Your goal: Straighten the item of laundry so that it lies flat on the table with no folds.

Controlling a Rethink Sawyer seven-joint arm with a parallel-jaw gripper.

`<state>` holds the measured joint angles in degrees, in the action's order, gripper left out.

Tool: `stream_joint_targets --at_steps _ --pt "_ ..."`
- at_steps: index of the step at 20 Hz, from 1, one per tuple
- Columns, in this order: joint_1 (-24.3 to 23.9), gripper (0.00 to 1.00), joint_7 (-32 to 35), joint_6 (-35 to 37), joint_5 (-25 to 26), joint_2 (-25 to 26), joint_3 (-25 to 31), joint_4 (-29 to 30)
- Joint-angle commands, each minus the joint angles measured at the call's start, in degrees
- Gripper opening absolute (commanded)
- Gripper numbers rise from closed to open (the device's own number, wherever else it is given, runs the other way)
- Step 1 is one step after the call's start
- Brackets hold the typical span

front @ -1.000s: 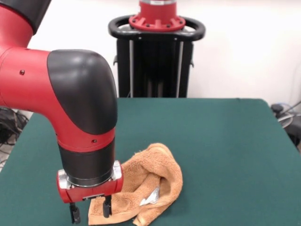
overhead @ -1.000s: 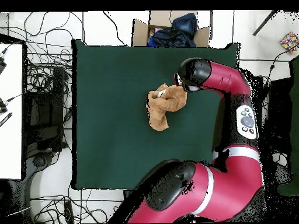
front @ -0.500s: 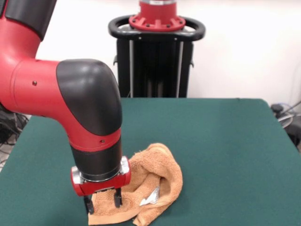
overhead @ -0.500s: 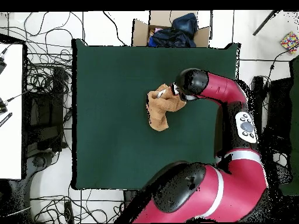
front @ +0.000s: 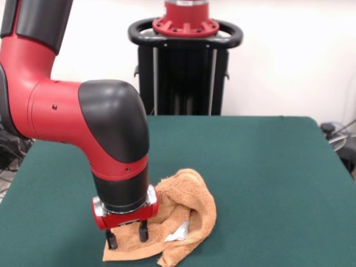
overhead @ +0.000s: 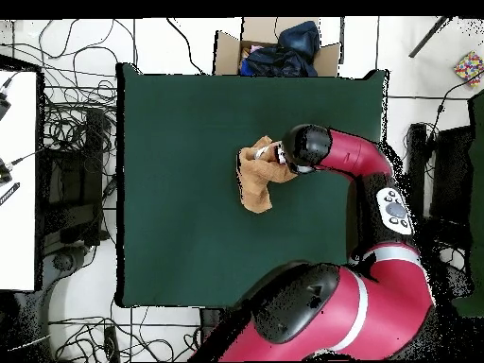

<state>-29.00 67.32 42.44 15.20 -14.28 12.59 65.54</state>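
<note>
While I watch, the end effector [front: 127, 238] slides sideways from the bare worktop [front: 267, 178] onto the towel's [front: 192, 203] corner nearest the camera, fingers [front: 143, 230] spread with nothing held — lined up for a pinch, I'd judge. That towel sits crumpled near the worktop's middle, folded over itself, white tag [front: 179, 233] showing. In the overhead view its long axis runs from the gripper end back toward the robot's base — no flattening yet.

The arm's wrist covers part of the towel [front: 186, 214] in both views. The small white patch on it [front: 179, 232] is too small to identify. The table's [front: 267, 167] near edge is cut off in the front view.
</note>
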Motion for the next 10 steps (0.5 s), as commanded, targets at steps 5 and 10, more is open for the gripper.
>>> stream_joint_targets --at_steps 5,10 --pt "-1.0 1.0 -6.9 -1.6 4.0 7.3 6.1 -3.2" --pt "-0.5 1.0 -5.8 -2.8 4.5 8.1 6.2 -4.2"
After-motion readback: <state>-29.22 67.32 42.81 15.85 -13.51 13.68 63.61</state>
